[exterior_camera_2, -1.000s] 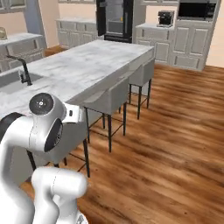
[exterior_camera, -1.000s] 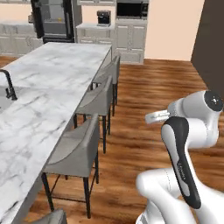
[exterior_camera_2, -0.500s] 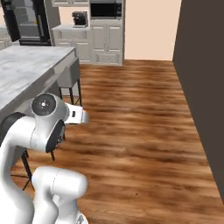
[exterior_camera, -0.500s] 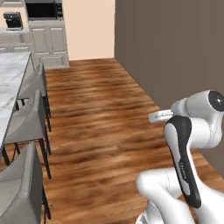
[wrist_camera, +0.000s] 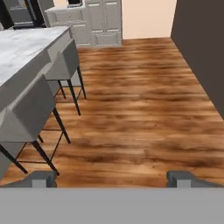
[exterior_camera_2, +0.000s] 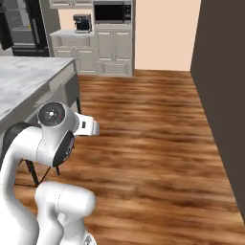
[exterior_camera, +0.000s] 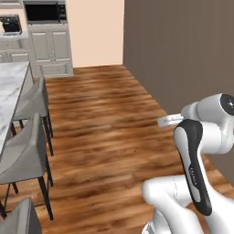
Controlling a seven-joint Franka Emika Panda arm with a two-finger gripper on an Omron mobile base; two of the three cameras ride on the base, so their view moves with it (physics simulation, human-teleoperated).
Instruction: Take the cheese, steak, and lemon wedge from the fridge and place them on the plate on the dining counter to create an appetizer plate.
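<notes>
Wood-plank floor point(exterior_camera: 105, 132) fills most of what I've got, w/ a dark brown wall point(exterior_camera: 183, 59) on the right and pale cabinets point(exterior_camera_2: 115, 50) plus microwave point(exterior_camera_2: 112, 11) at the far end of the room. Dining desk point(wrist_camera: 26, 52) sits at left, its long axis running away from me toward the back wall, grey stools point(wrist_camera: 30, 111) tucked along the near edge. Fridge point(exterior_camera_2: 21, 26) is far off at upper left in the right base view, black frame, standing upright; can't tell from here if the door is open. Gripper point(wrist_camera: 111, 178) is carried low and pointed out over bare floor, jaws spread wide apart, nothing between them. No cheese, steak, lemon wedge or plate that I can make out yet, so can't give their orientation; I take it the food is inside the fridge. My read: very early, still the approach leg, nothing picked. Next I need to drive the base round the stools toward the fridge, stop square to its front w/ enough room for the arm, then get at the shelves. Main risk is clipping a stool or the desk corner en route.
</notes>
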